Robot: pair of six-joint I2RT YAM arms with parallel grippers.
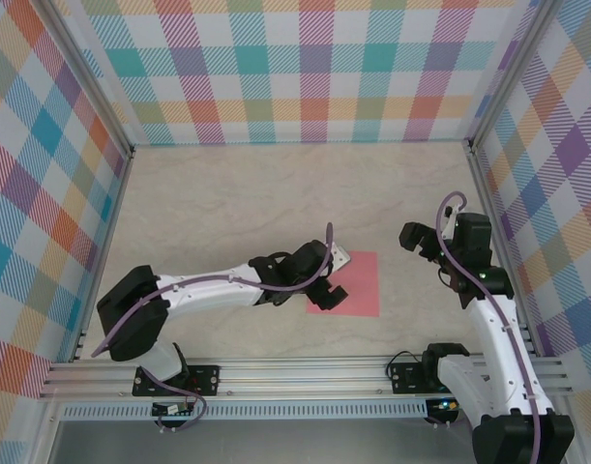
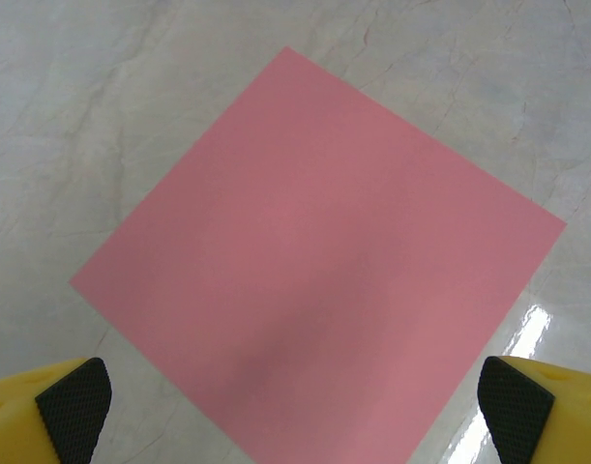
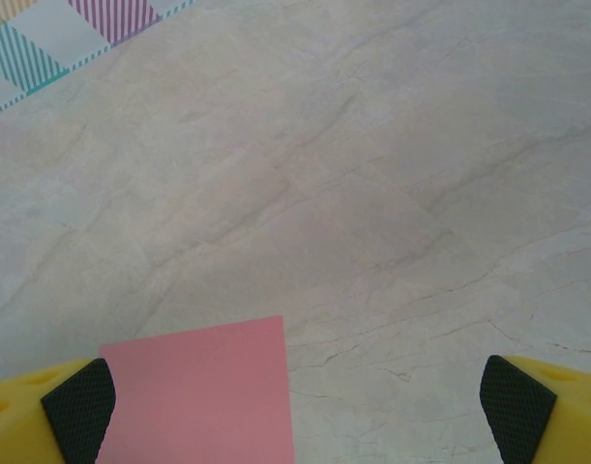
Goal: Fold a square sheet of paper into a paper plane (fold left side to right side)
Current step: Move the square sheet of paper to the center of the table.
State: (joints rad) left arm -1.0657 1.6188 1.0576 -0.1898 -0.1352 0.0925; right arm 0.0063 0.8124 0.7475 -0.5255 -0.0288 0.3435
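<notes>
On the table [image 1: 227, 193], near its front middle, the square sheet of paper [image 1: 358, 285] lies flat and unfolded. Our left gripper [image 2: 295, 411] hovers over it, our right gripper [image 3: 300, 406] beside it, both wide and empty. We risk the thin sheet sliding when pinched, skewing the fold.

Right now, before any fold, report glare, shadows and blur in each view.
Left wrist: a bright glare streak on the table beside the square sheet of paper, and a soft grey shadow across its lower middle. Right wrist: even light, no glare. Top external: evenly lit, sharp.
</notes>
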